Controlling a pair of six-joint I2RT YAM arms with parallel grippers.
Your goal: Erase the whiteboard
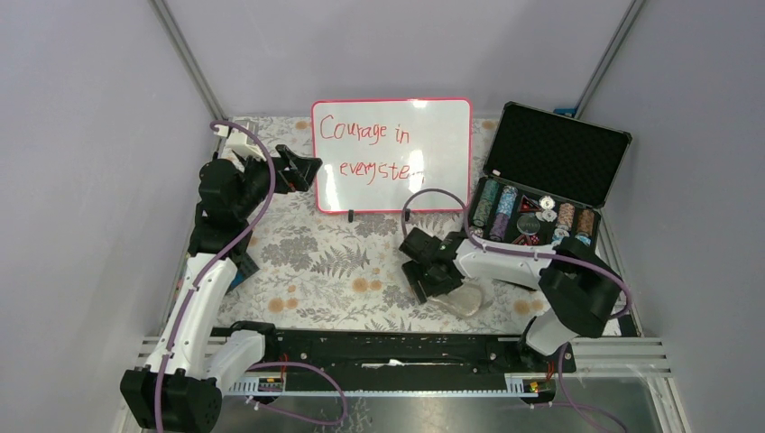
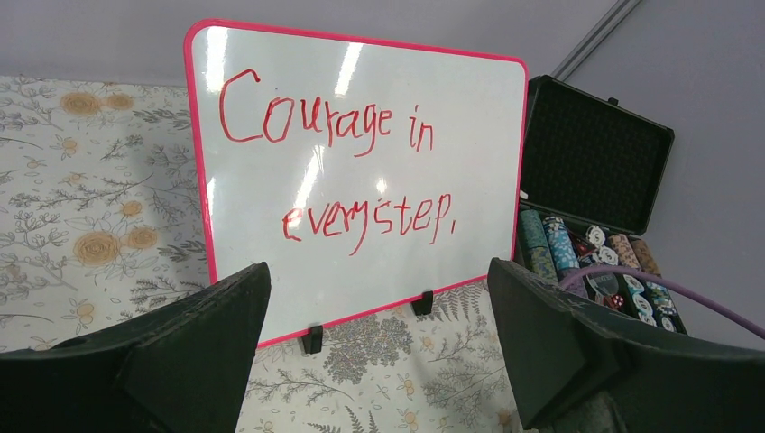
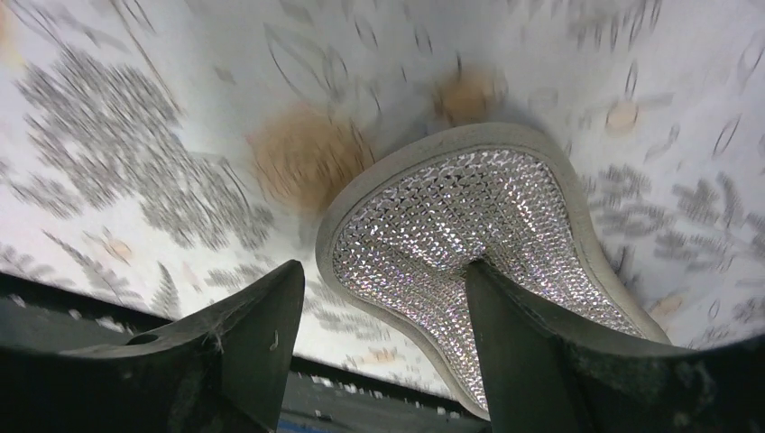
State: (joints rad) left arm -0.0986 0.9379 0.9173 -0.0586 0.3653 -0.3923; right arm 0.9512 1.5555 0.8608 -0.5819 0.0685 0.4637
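Note:
The whiteboard stands upright on small black feet at the back centre, pink-red framed, with red handwriting "Courage in every step". It stands in the middle of the left wrist view. My left gripper is open and empty by the board's left edge, facing it. My right gripper is open, low over the table. A glittery silver pad with a grey rim lies flat there; it also shows in the top view. My right gripper has one finger over the pad and one beside it.
An open black foam-lined case with rows of poker chips stands right of the board, also in the left wrist view. A floral cloth covers the table. A black rail runs along the near edge.

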